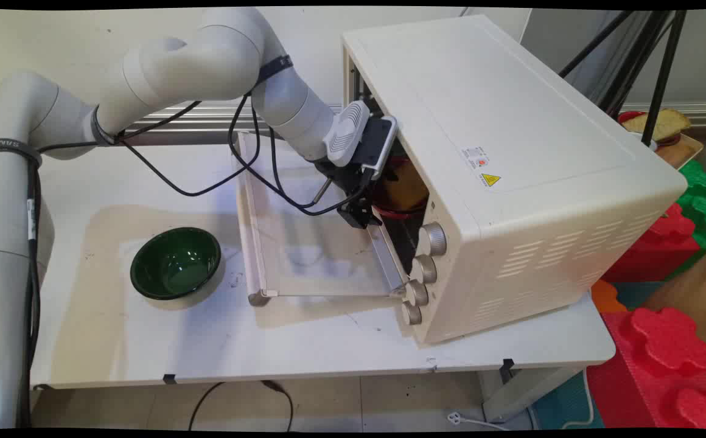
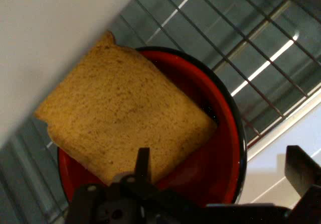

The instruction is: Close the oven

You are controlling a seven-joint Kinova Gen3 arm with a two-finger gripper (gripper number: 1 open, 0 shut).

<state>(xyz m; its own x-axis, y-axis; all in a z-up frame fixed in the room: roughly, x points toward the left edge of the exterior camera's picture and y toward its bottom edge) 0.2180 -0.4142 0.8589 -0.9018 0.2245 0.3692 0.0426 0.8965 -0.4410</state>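
While tool straddles red bowl rim with jaws spread, bread slice lies inside, on oven rack.

A glossy red bowl with a black rim is seen on a bare metal wire rack. The bread slice looks matt and porous (finely crumbed). At lower left, the green bowl shines like glazed ceramic.

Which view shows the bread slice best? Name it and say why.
The hand view: the bread slice fills it, lying in the red bowl on the oven rack. In the main view, only a brownish sliver shows inside the oven behind the pincer.
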